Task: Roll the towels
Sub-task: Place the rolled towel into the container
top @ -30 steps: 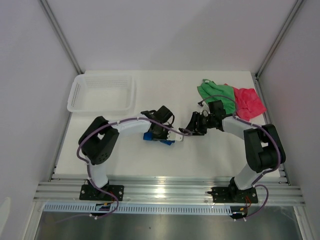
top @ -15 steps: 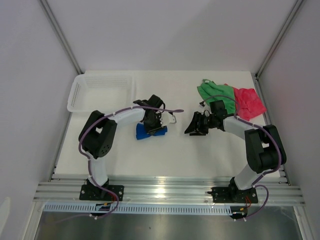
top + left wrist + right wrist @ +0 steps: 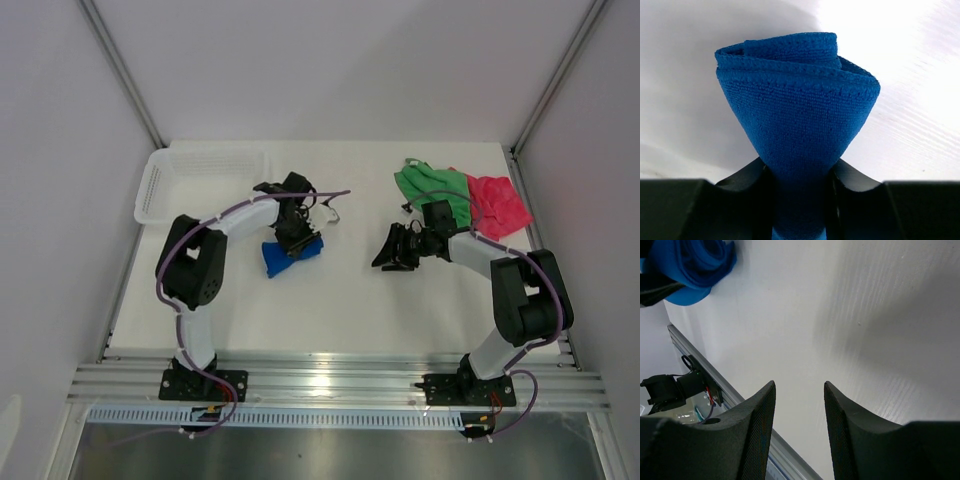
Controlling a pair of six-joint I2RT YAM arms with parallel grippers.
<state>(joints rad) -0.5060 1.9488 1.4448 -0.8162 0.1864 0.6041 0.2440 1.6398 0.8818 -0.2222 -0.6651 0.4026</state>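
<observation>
The blue towel (image 3: 283, 256) is rolled up and held around its middle by my left gripper (image 3: 296, 238), which is shut on it. In the left wrist view the roll (image 3: 797, 105) flares out from between the black fingers (image 3: 750, 182). My right gripper (image 3: 388, 258) is open and empty over bare table, right of centre; its fingers (image 3: 755, 430) stand apart with nothing between them. The blue roll also shows in the right wrist view (image 3: 692, 267). The green towel (image 3: 432, 187) and the pink-red towel (image 3: 497, 204) lie crumpled side by side at the back right.
A white mesh basket (image 3: 205, 186) stands at the back left, just left of my left gripper. The aluminium rail (image 3: 340, 384) runs along the near edge. Walls close in the left, back and right sides.
My left gripper has carried the blue roll left and toward the back, closer to the basket, turning it. My right gripper has barely moved.
</observation>
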